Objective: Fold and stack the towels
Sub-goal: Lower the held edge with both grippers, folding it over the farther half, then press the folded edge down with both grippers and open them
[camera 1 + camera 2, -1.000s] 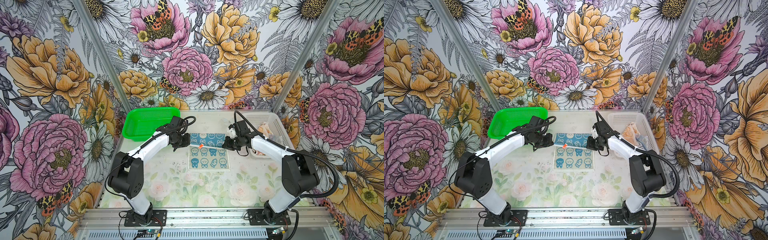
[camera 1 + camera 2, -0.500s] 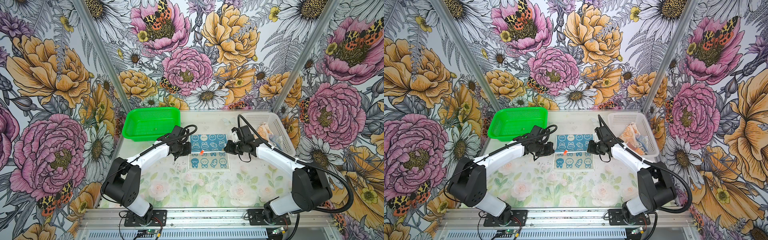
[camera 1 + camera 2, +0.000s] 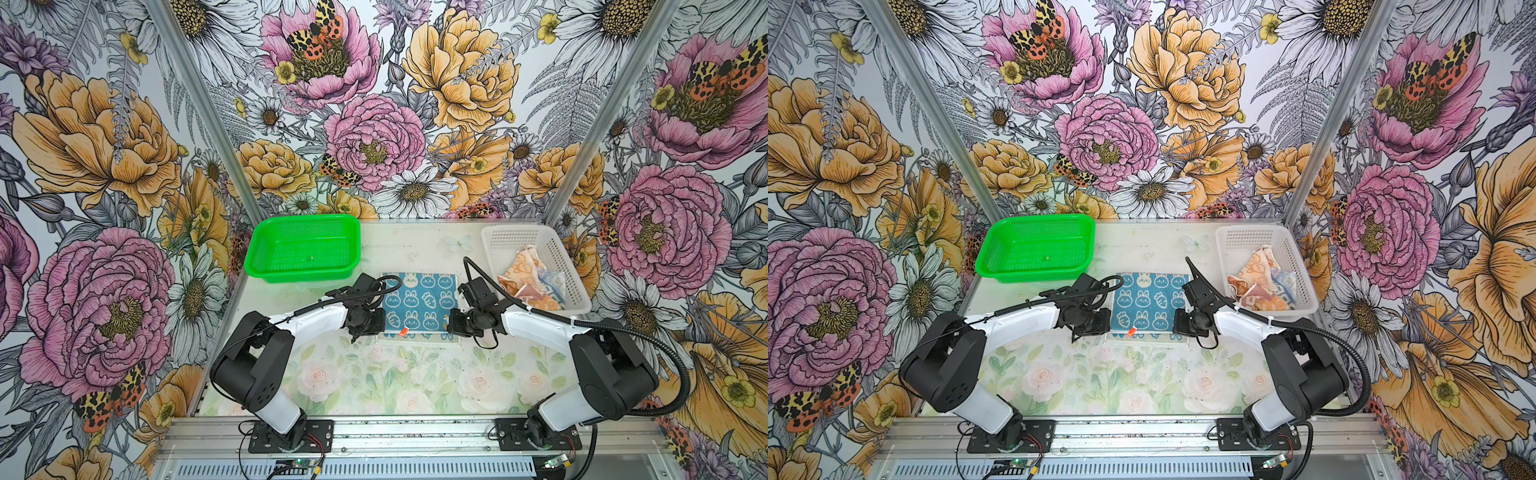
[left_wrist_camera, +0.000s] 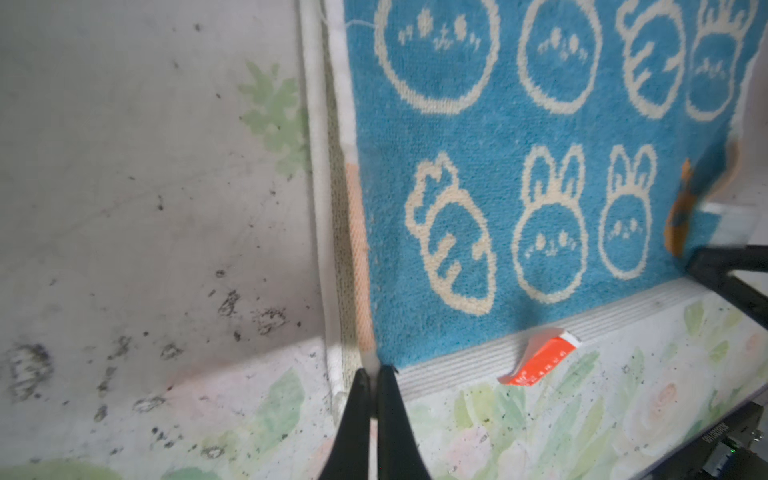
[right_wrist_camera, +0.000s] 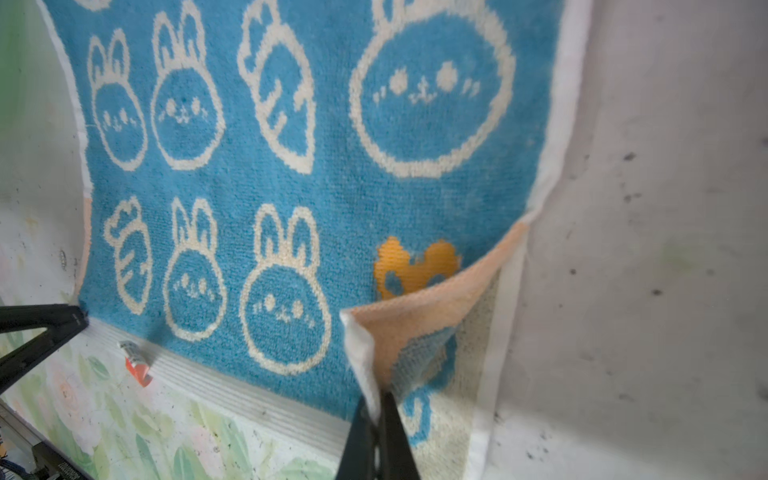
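A blue towel (image 3: 419, 301) (image 3: 1150, 301) with white bunnies lies doubled over mid-table, blue side up, with a pale strip of its lower layer showing along the near edge. My left gripper (image 3: 379, 333) (image 4: 371, 372) is shut on the towel's (image 4: 519, 166) near left corner. My right gripper (image 3: 451, 331) (image 5: 376, 401) is shut on the lifted near right corner of the towel (image 5: 291, 145), where the peach underside curls up. An orange towel (image 3: 524, 266) and a light blue towel (image 3: 552, 282) lie crumpled in the white basket (image 3: 511, 239).
A green mesh basket (image 3: 303, 249), with nothing in it, stands at the back left. An orange label (image 3: 402, 331) (image 4: 540, 357) sticks out at the towel's near edge. Both arms reach in low from the front rail, one on each side of the towel.
Both grippers have drawn the towel's far edge toward the front, so the blue side now covers most of the pale side that faced up before. Both stayed shut.
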Available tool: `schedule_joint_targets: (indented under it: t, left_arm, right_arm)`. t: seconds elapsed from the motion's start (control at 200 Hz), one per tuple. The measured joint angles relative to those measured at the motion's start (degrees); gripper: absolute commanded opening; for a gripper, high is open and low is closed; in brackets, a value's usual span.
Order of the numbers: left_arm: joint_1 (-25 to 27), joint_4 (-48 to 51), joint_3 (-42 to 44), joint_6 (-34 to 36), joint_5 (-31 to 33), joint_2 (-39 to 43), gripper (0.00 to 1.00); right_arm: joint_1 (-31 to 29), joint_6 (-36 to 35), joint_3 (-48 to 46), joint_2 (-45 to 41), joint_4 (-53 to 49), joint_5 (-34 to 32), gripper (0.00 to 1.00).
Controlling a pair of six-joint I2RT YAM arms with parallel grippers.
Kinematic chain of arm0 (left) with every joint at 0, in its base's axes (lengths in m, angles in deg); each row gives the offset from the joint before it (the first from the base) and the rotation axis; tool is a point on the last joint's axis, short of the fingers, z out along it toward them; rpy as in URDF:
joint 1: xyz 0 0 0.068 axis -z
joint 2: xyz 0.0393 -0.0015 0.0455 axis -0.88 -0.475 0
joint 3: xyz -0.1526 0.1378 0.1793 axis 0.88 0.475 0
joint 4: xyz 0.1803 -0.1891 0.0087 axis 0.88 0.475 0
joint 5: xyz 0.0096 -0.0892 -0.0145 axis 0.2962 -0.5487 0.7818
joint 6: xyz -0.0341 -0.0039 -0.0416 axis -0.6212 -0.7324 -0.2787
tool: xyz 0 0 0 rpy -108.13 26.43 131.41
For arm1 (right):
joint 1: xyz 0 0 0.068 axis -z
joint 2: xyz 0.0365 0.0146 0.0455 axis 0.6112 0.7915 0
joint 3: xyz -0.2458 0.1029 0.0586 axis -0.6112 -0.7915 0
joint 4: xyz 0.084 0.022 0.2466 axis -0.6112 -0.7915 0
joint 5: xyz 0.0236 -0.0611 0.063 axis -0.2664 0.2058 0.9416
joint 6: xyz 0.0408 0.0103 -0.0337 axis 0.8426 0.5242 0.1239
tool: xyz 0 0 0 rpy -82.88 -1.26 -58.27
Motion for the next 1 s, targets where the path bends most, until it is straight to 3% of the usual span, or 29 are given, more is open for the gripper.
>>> schedule_joint_targets:
  t: [0.23,0.38,0.535,0.716,1.001]
  left_arm:
    - [0.15,0.07,-0.59,-0.13,1.22,-1.29,0.00]
    - [0.13,0.33,-1.16,-0.13,2.54,-1.70,0.00]
    - [0.13,0.50,-1.18,-0.13,3.10,-1.70,0.00]
    - [0.13,0.57,-1.18,-0.13,3.17,-1.70,0.00]
    - [0.13,1.11,-1.95,-0.13,3.39,-1.70,0.00]
  right_arm:
    - [-0.37,0.79,-0.70,0.37,1.46,-1.11,0.10]
    - [-0.22,1.09,-1.18,0.37,1.16,-2.80,0.22]
    - [-0.20,1.25,-1.27,0.37,0.79,-3.74,0.24]
    - [-0.20,1.27,-1.29,0.35,0.46,-4.11,0.23]
    - [-0.20,1.92,-1.29,-1.55,0.31,-4.50,0.03]
